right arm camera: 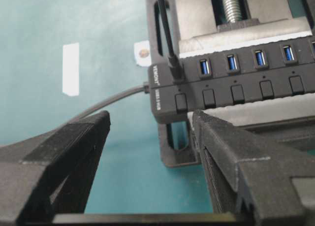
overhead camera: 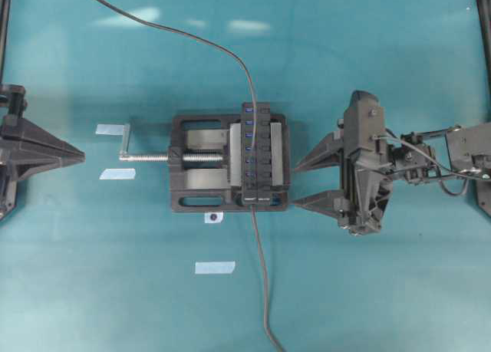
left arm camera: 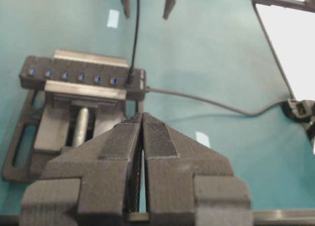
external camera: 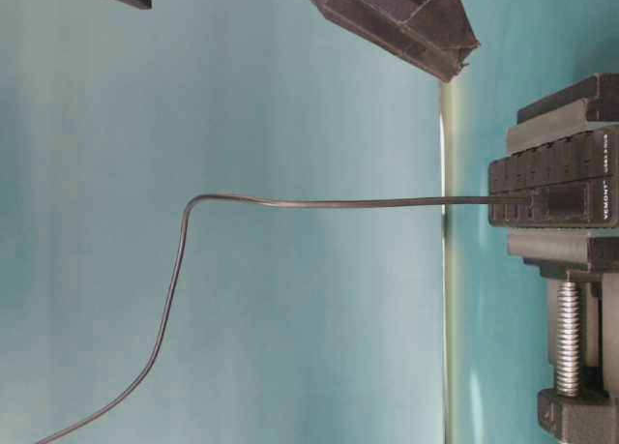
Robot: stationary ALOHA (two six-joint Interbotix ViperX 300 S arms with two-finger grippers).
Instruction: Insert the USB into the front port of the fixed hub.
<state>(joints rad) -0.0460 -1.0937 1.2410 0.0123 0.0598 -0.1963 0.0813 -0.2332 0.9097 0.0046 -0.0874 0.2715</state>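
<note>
Right hand [right arm camera: 150, 137] gaping; USB [right arm camera: 174, 68] seemingly plugged in.

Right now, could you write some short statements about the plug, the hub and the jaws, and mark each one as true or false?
1. The USB sits in the end slot of the hub, beside its white label. True.
2. The right jaws hold the USB. False: the right gripper is open and empty, short of the hub.
3. The left gripper has its jaws shut. True.
4. The hub lies loose on the table. False: the vise clamps it.
</note>
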